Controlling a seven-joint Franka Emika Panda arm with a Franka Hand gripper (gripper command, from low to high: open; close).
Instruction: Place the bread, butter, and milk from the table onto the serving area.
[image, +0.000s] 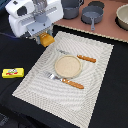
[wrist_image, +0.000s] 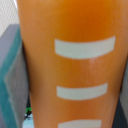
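Judging by how things lie, the task is barely begun: nothing edible rests on the serving area (image: 95, 75) yet. The bread (image: 46, 39) sits under the arm's white head at the far corner of the placemat nearest the exterior view's left, and the wrist view is filled with its orange crust and pale scored marks, so the fingers (image: 44, 36) appear closed around the loaf, with the pads showing on either side of it, though I cannot be sure how tightly they hold, or whether the loaf is raised or touching the mat. The butter (image: 13, 73) lies flat on the black tabletop (image: 15, 52), well apart from the arm and just off the mat's edge on the exterior view's left, untouched. A milk carton does not appear clearly in the exterior view; the teal and grey shape beside the loaf in the wrist view is one of the finger pads. The plate (image: 67, 65), fork (image: 54, 76) and knife (image: 86, 58) occupy the mat's middle. Left to do: set down the bread, then fetch butter and milk.
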